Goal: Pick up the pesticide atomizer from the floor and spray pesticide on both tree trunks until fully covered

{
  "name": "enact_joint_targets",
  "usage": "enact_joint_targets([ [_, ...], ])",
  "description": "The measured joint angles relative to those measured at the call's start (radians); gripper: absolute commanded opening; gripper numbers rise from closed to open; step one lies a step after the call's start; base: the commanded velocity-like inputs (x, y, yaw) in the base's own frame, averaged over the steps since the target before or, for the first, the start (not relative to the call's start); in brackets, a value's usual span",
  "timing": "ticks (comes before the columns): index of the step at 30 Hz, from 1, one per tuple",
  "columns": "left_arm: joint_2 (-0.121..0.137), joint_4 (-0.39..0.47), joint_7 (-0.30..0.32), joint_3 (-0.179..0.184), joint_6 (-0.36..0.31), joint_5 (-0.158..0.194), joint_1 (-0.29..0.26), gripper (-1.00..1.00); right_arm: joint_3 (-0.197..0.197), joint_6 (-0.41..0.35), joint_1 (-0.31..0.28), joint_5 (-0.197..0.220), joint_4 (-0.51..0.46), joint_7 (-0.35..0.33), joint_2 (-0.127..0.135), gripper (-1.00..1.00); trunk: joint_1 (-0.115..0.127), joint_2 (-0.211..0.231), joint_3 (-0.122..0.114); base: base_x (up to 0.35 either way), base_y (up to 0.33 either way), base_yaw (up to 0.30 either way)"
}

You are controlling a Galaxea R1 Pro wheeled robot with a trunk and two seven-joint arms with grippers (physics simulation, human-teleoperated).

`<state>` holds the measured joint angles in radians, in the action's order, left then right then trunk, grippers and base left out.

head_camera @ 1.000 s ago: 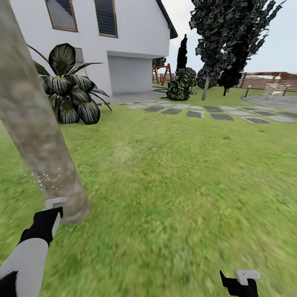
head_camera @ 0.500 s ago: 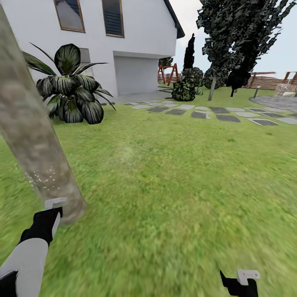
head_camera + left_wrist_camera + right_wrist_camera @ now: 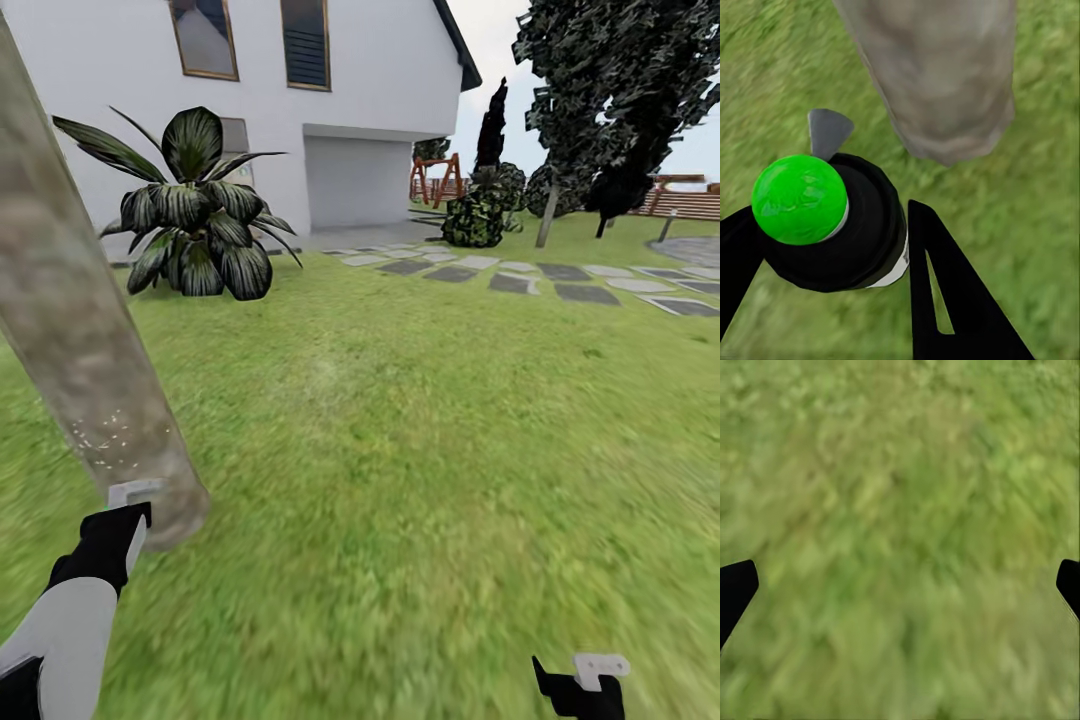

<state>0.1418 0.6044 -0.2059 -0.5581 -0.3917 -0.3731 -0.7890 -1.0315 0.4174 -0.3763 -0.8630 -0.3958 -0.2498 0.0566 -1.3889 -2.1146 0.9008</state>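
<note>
From the head camera I see the tree trunk (image 3: 75,330) slanting down the left side of the frame to its base on the grass (image 3: 420,480), with pale flecks low on its bark. My left gripper (image 3: 128,500) sits at lower left, right against that base; my right gripper (image 3: 585,675) shows at the bottom right edge, over bare lawn. A broad-leaved dark plant (image 3: 195,215) stands upper left before the white house (image 3: 330,90), and grey stepping slabs (image 3: 560,280) run across the upper right.

On my left wrist camera, the black fingers (image 3: 945,292) are clamped on the pesticide atomizer (image 3: 851,232), black with a green top here, and the trunk's foot fills the upper part just beyond it.

On my right wrist camera, two finger tips (image 3: 735,589) sit at opposite edges, spread wide with nothing between them but blurred grass.
</note>
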Motion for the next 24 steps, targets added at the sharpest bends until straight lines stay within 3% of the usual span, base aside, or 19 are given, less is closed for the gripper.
enact_joint_targets([
  [11,0.002,0.001,0.000,-0.003,0.000,0.000,0.000,-1.00,0.000,0.000,0.000,-0.002,0.002,0.000,0.000,1.00,0.000,0.000,0.000,0.244,-0.185,0.261],
  [24,0.000,0.000,0.000,0.000,0.001,0.000,0.000,-1.00,-0.001,0.000,0.000,-0.002,0.001,0.000,0.000,1.00,0.000,0.000,0.000,0.207,-0.205,0.017],
])
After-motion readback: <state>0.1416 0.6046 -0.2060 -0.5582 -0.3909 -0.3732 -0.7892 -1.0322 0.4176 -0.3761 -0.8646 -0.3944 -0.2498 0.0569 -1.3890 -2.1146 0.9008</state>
